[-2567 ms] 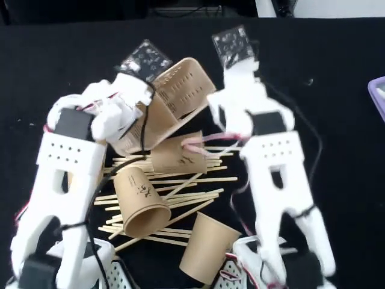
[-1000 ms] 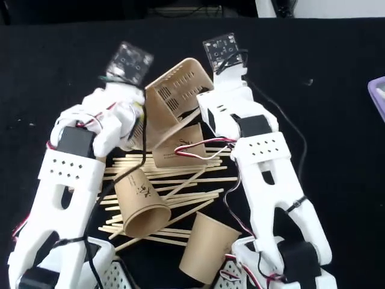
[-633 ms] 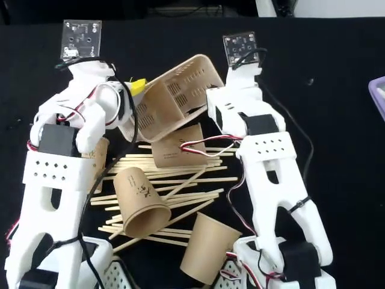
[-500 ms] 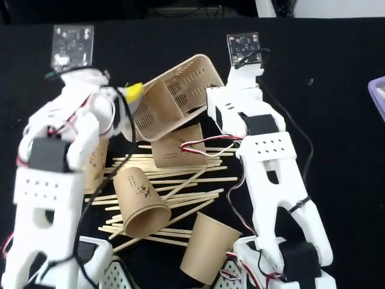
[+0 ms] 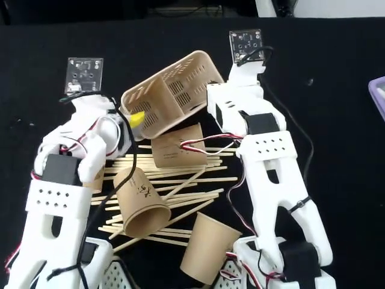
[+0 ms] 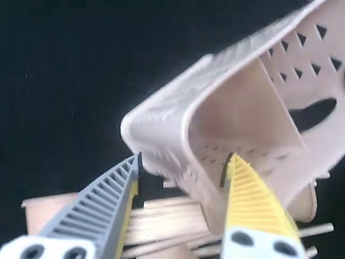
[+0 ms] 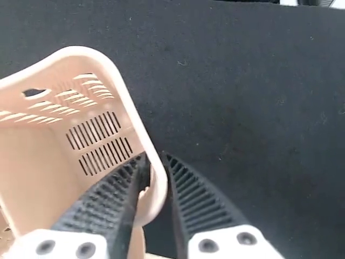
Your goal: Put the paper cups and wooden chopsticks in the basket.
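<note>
The tan slotted basket [image 5: 171, 93] hangs tilted above the pile, open side toward the left arm. My right gripper [image 5: 212, 97] is shut on its rim; the right wrist view has the rim [image 7: 153, 183] pinched between the black fingers [image 7: 155, 161]. My left gripper [image 5: 133, 118] stands open at the opposite corner, and that corner of the basket [image 6: 242, 108] lies between the grey and yellow fingers [image 6: 183, 162]. Wooden chopsticks [image 5: 180, 180] lie scattered on the black table. Paper cups lie among them: one on its side [image 5: 141, 201], one by the front [image 5: 207, 247], one under the basket [image 5: 177, 147].
Another paper cup [image 5: 96, 177] is half hidden under the left arm. A purple object [image 5: 378, 93] sits at the table's right edge. White perforated arm bases [image 5: 114, 277] stand at the front. The black table [image 5: 325, 72] stretches beyond and to the right of the basket.
The left gripper turned and opened at the basket's lower corner. The basket turned flatter and the right gripper closed on the rim.
</note>
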You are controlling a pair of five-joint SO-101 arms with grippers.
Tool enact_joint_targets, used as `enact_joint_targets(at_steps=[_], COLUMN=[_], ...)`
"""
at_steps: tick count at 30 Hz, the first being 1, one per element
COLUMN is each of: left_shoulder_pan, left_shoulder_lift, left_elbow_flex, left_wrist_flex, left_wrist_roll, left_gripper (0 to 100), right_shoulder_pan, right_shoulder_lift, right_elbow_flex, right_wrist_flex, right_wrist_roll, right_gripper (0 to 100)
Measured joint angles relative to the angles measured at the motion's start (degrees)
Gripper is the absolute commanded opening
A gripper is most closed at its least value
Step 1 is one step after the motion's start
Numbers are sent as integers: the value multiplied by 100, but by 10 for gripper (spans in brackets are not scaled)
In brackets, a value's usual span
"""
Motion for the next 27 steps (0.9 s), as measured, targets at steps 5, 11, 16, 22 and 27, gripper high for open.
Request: enact_joint_targets(at_steps=[5, 11, 16, 22, 27], left_shoulder_pan=[-26, -141, -141, -246, -316], left_shoulder_lift=[-26, -26, 193, 1662, 3095], left_elbow_flex=[440, 440, 325, -976, -2910], left_wrist_flex=[-756, -1345, -1468, -1064, 229], left_wrist_roll=[9, 9, 167, 62, 26], left_gripper=[50, 32, 30, 30, 30], right_shoulder_pan=[-9, -35, -35, -26, -26], right_shoulder_lift=[0, -18, -26, -9, 0], right_elbow_flex=[0, 44, 105, -352, -651], right_wrist_flex=[0, -9, 35, 686, 809], right_wrist_roll=[-18, -26, -26, -26, -26], right_gripper=[11, 11, 11, 11, 11])
